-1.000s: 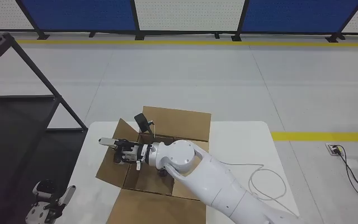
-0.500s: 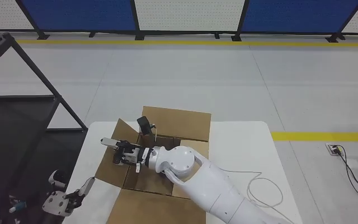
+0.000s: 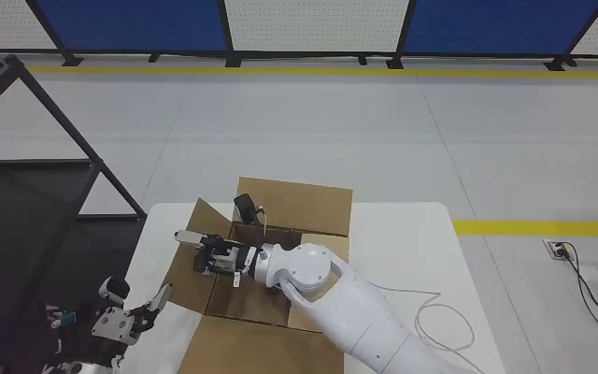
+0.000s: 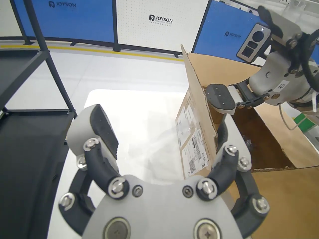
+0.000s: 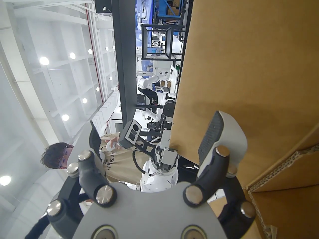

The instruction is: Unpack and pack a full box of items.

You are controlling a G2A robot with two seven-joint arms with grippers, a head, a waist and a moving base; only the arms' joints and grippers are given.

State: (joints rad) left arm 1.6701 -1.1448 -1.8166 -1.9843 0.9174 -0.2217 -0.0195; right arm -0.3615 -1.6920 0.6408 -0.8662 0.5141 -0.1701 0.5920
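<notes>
Wht table (image 3: pixel 406 238): open cardbd box (image 3: pixel 299 201) on L half; wht cable (image 3: pixel 419 301) loose on R side.

Box: brown corrugated cardboard box (image 4: pixel 271 128), top open, standing on the white surface (image 3: pixel 411 243) toward its left half.
Flaps: folded outward. The far flap (image 3: pixel 294 201) leans away from the robot, the near flap (image 3: pixel 243 351) spreads toward it, and the left flap (image 4: pixel 197 105) stands raised at a slant, its fluted edge showing.
Label: white shipping label (image 4: pixel 193 138) with barcodes, stuck on the box's left side wall.
Interior: the interior (image 4: pixel 246 128) is deep in shadow between plain brown walls; what lies at the bottom cannot be made out.
</notes>
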